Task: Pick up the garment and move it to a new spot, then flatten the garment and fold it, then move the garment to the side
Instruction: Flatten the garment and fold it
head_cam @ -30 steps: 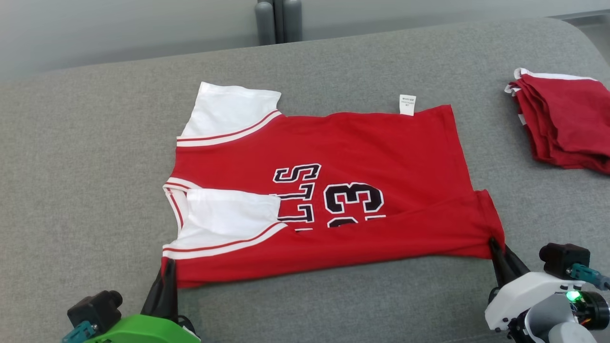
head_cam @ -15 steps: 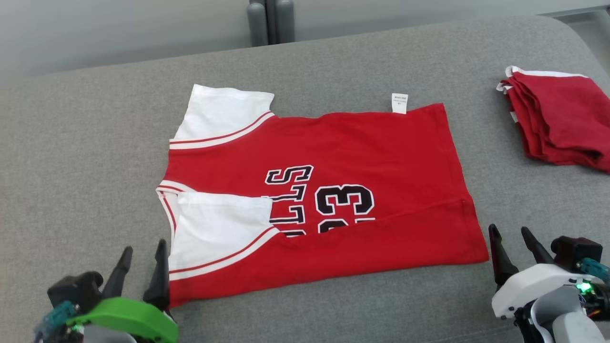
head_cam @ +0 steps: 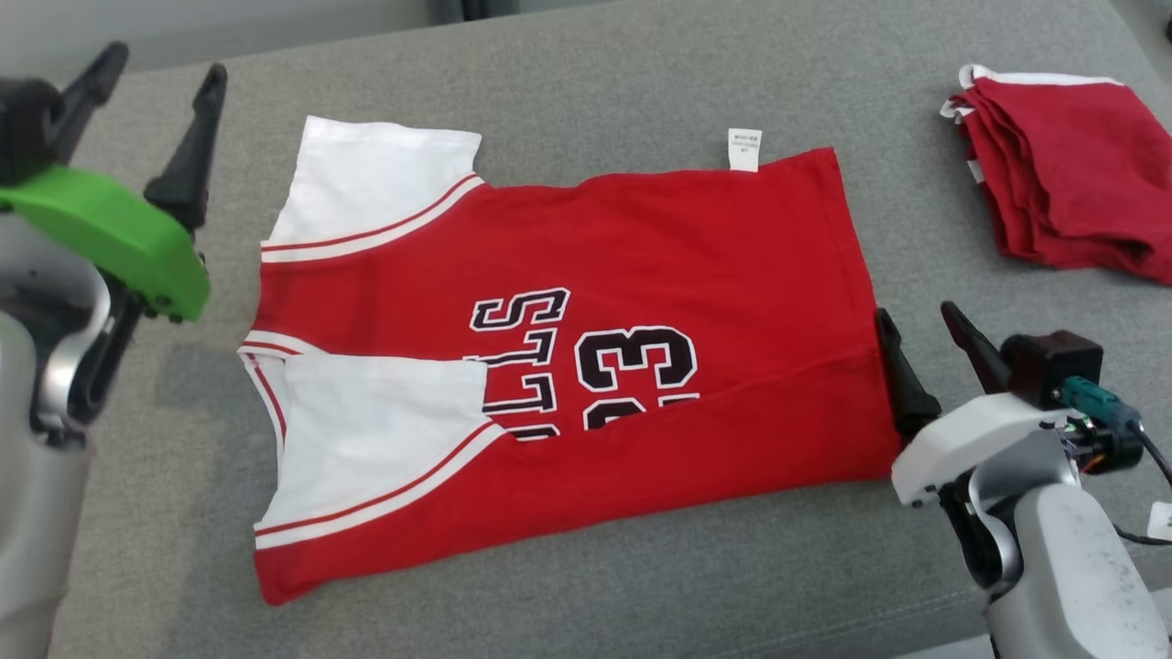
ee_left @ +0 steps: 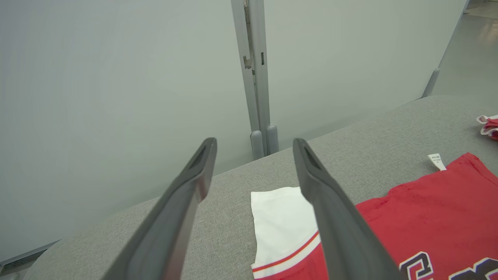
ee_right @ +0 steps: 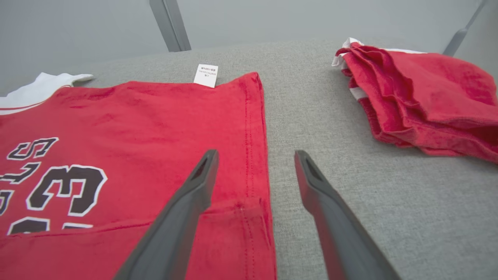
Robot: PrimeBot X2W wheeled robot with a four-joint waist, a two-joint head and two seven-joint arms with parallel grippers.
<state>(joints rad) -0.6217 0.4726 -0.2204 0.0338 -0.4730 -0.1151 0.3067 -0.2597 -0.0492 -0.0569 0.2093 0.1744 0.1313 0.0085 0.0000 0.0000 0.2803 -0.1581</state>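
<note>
Head view, garment lying between parted fingers

"23" and "lls" on jersey

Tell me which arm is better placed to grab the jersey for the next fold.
Probably the right. The right gripper is open beside the hem of the jersey, one finger over the cloth. The left gripper, also open, is off beside the far sleeve, pointing at the wall.

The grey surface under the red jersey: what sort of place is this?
Probably a test room: a grey cloth-covered surface carries the jersey and a pile of folded red garments, with bare partition panels behind.
</note>
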